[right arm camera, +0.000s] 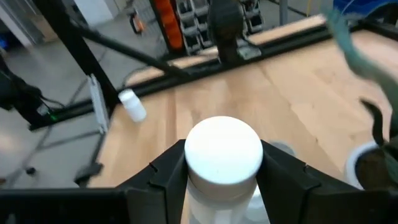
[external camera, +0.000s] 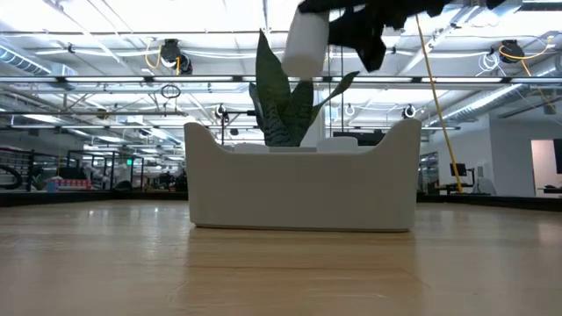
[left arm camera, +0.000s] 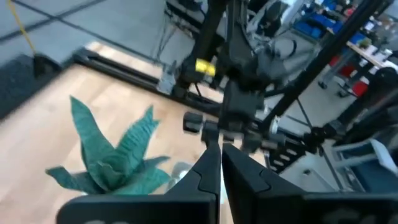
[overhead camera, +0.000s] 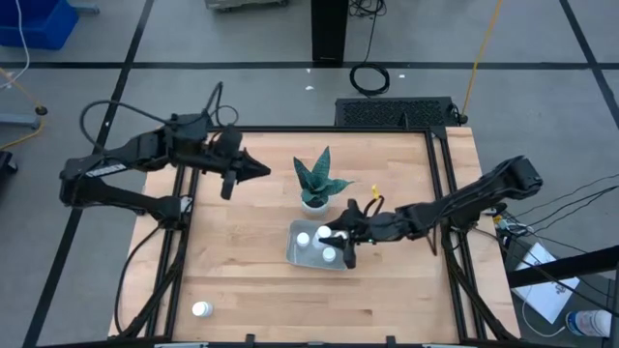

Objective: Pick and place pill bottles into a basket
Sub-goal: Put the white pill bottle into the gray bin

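Note:
The pale basket (overhead camera: 291, 255) sits mid-table and holds two white pill bottles (overhead camera: 304, 239) (overhead camera: 329, 254), standing on its floor. My right gripper (overhead camera: 336, 236) reaches in from the table's right and is shut on another pill bottle (external camera: 306, 44) above the basket (external camera: 303, 189). One more pill bottle (overhead camera: 201, 309) stands near the table's near left corner and also shows in the right wrist view (right arm camera: 132, 104). My left gripper (overhead camera: 263, 170) hangs shut and holds nothing over the far left of the table, left of the plant. My right gripper pinches the bottle's side just under its white cap (right arm camera: 194, 182) between its two fingers (right arm camera: 163, 173). The fingers come nearly level from the table's right. The bottle hangs about upright, cap up, lifted clear above the basket.
A small white pot with a green spiky plant (overhead camera: 314, 193) stands just beyond the basket's far side, close to my right gripper. Dark frame rails (overhead camera: 447, 184) run along the table's right and left edges. Bare wood lies between the basket and the near left bottle.

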Tool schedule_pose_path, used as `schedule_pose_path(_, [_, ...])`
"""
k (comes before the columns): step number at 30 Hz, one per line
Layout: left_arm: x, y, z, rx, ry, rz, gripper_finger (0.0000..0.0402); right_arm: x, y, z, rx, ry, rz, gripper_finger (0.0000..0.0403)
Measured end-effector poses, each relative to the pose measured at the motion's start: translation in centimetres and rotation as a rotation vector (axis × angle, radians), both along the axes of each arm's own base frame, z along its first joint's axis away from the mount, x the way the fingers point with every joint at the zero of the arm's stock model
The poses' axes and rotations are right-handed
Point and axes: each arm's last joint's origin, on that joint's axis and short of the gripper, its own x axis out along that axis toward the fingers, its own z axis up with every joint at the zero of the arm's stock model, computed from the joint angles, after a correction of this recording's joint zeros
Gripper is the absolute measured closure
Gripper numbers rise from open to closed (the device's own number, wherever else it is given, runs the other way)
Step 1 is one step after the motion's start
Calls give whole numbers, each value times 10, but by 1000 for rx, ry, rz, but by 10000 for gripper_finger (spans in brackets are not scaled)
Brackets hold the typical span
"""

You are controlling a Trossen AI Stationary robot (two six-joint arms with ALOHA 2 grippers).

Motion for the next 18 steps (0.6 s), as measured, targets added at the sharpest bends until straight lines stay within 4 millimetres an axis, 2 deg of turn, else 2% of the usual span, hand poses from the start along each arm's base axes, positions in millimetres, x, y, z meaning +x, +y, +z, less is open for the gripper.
schedule_pose_path(5, [-10, -2, 1, -5, 17, 5, 397, 8, 1, -18, -47, 57, -13, 252])
schedule_pose_path(11, [-33, -8, -1, 30, 10, 7, 385, 16, 0, -39, -71, 124, -28, 254])
schedule_pose_path(15, [-50, -12, -21, 50, -30, 56, 397, 18, 0, -45, -75, 141, -32, 254])
schedule_pose_path(18, [-61, -15, -52, 3, 2, 64, 393, 18, -2, -44, -73, 139, -37, 251])
